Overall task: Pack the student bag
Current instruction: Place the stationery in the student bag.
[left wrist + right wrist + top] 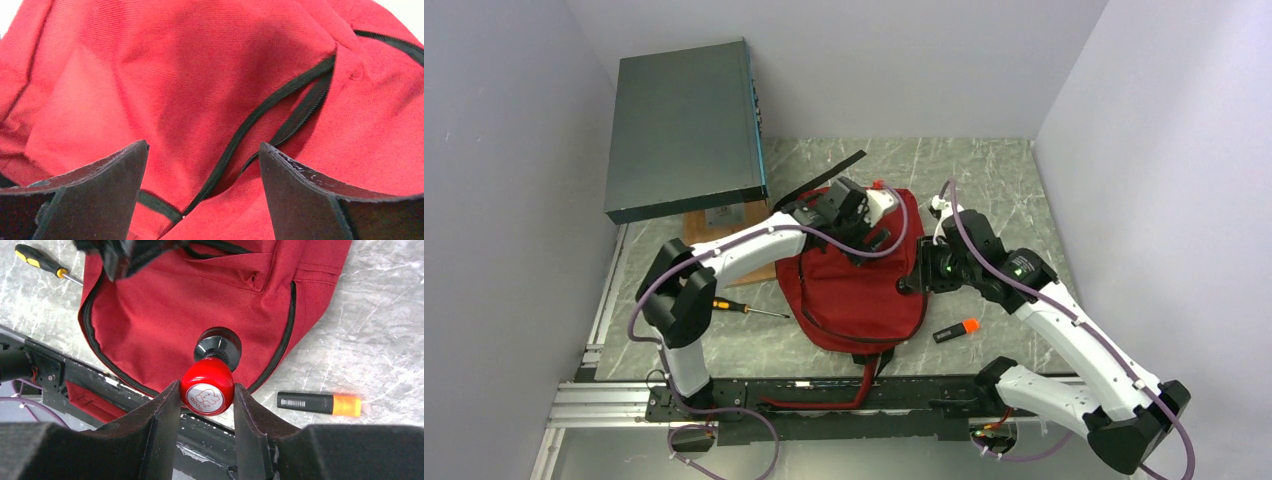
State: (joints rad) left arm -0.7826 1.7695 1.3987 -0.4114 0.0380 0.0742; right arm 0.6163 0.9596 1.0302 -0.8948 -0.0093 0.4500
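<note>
Shows the student bag [864,290] lying flat in the middle of the counter [994,190], with a red shoulder strap trailing over the near edge toward the arm bases.

Finds the left claw [202,150] low over the far part of the bag, jaws spread wide, with nothing between them. Sees in the gap only red cloth and a black zip line [260,112] running slantwise. Cannot tell whether the fingertips touch the fabric.

Finds the right claw [202,390] at the bag's right side, closed partway on a small red round-headed piece [207,386]. Shows one pad pressed against each flank of the red head. Notes a white face with a red drawing on the end toward the camera, and a black knob [218,344] at the far end. Places the held piece over the bag's near right edge.

Leaves on the counter a black marker with an orange cap [320,403], near the bag's right corner but apart from it. Leaves also a screwdriver with a yellow and black handle [744,308], left of the bag and not touching it.
</note>
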